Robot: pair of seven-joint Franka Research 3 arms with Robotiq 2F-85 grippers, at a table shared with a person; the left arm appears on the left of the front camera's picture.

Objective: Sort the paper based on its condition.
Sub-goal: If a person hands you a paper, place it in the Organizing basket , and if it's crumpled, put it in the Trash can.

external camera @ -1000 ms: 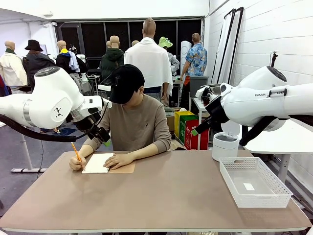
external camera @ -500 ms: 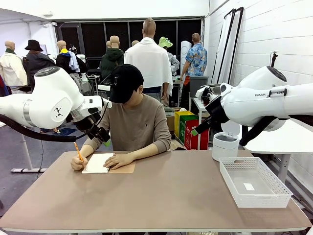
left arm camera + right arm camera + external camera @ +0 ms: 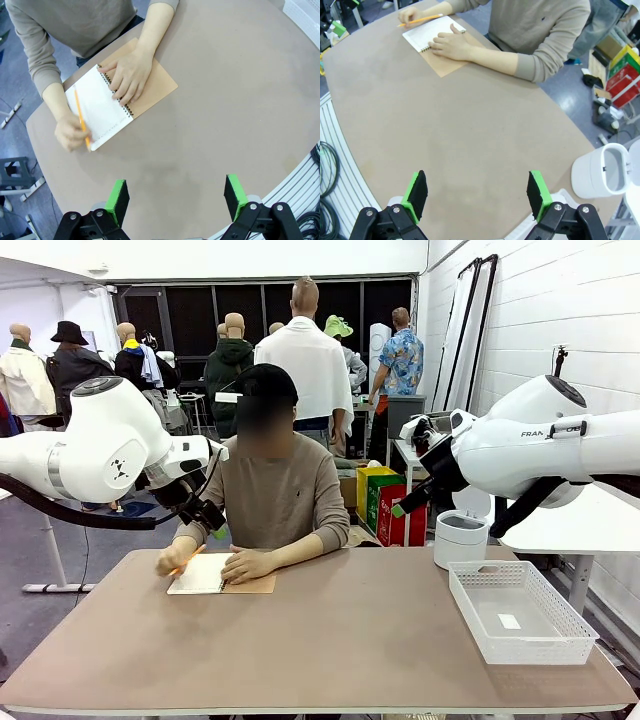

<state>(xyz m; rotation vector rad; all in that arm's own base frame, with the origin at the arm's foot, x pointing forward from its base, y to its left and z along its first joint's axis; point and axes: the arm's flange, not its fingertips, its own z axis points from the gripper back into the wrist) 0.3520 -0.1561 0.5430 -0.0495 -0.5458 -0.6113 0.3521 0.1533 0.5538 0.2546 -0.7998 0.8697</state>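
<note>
At the far left of the brown bench (image 3: 350,640), in the front view, a person (image 3: 285,495) in a beige sweater bends over a spiral-bound notebook (image 3: 255,584) with a brown cardboard cover. A thin white sheet of paper (image 3: 200,575) lies uppermost as its open page. One of the person's hands rests flat at the sheet's edge, and the other holds a yellow pencil (image 3: 186,560) over it. A white plastic mesh basket (image 3: 540,648) stands at the bench's right side, with a white round bin (image 3: 460,540) just behind it. In the left wrist view, the left tool (image 3: 176,196) hangs high above bare bench, its green-padded fingers spread wide with nothing between them. The sheet lies well apart from it, one edge along the wire spiral and the pencil slanting across it. In the right wrist view, the right tool (image 3: 476,192) is likewise spread wide and empty. The sheet lies far across the bench under the person's hands.
</note>
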